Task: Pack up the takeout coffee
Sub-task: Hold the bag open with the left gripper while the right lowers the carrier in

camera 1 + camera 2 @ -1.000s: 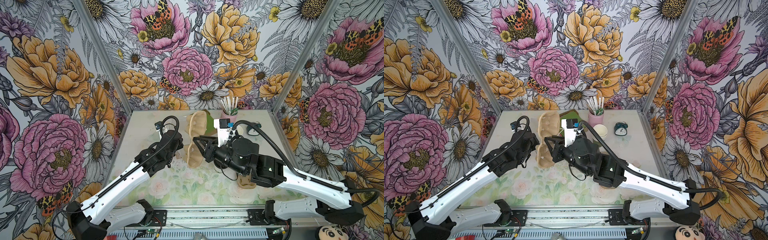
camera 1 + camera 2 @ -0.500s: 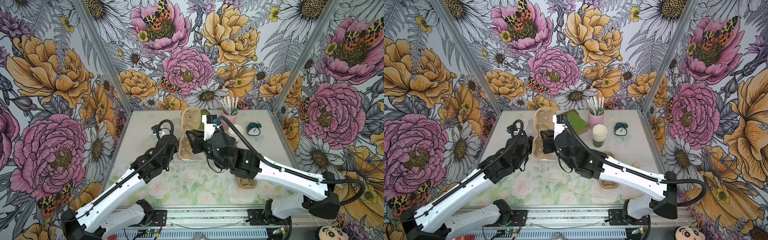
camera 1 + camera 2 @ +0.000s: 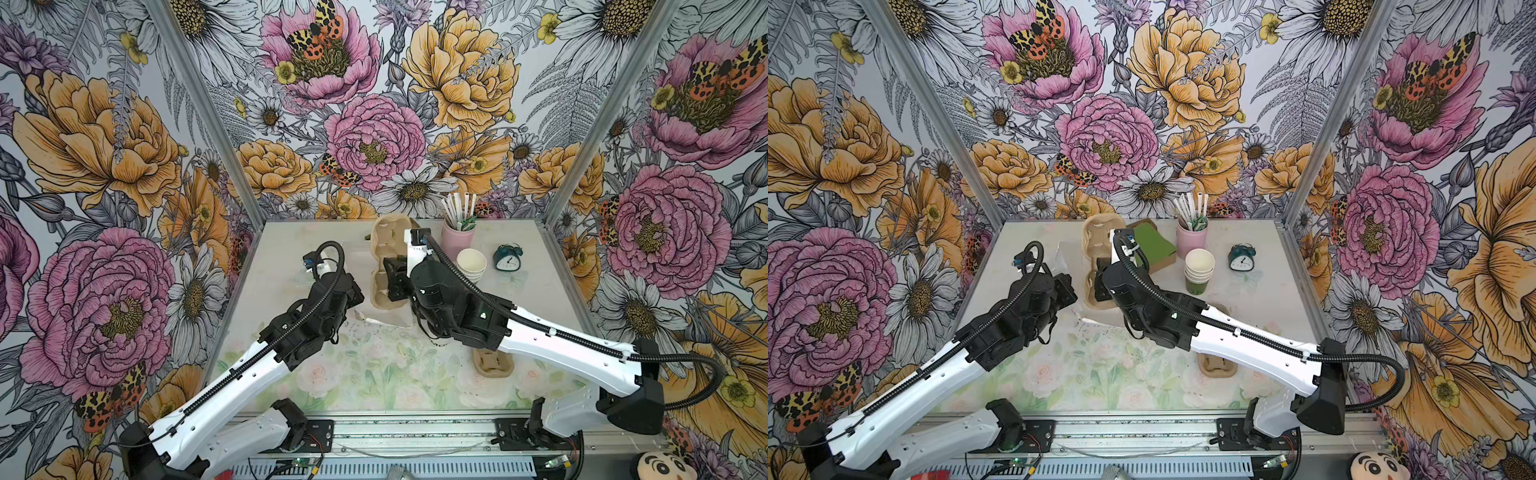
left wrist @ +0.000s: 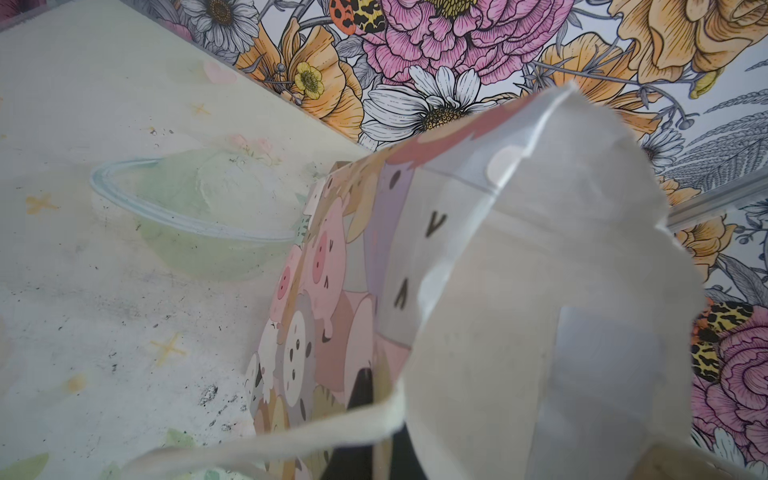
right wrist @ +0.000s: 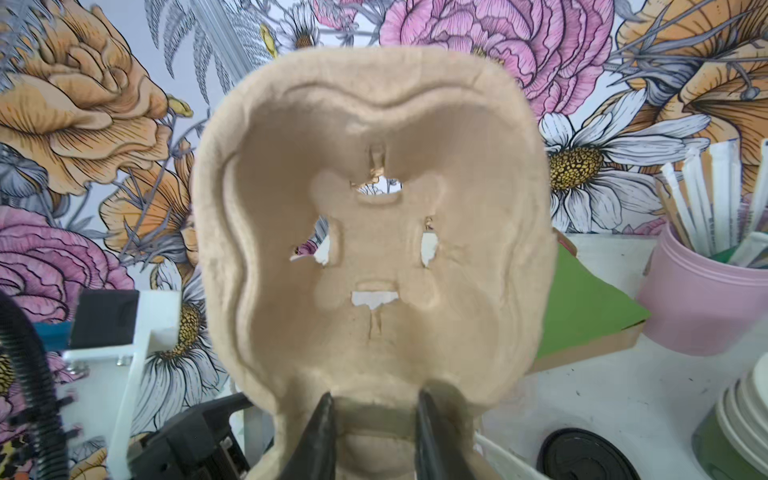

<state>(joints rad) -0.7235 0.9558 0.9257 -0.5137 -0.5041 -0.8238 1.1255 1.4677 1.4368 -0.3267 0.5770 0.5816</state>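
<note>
Moulded-pulp cup carrier [image 3: 382, 249], seen in both top views just left of the stack of paper cups [image 3: 471, 266], clamped at its narrow waist by the right gripper [image 3: 392, 279]. Farther left of the stack, beyond the carrier, the left gripper [image 3: 356, 293] has its jaws pinched together on the rim of a paper bag [image 3: 386, 320], whose pale flap shows under the carrier. A second carrier [image 3: 494, 361] lies flat on the table [image 3: 540, 307], nearer the camera than the stack and partly under the right arm. The takeout coffee cannot be made out in either top view.

Left wrist view: the bag's open mouth, cartoon animals printed outside, cord handle [image 4: 270, 440] across the foreground; the dark jaws show at the bottom centre, on the bag's rim.

Right wrist view: two dark fingers [image 5: 322, 436] grip the carrier's middle bridge, its hollow side facing the lens. A round black lid [image 5: 582, 455] sits just beside the stack; whether it caps the coffee cup cannot be told.
</note>
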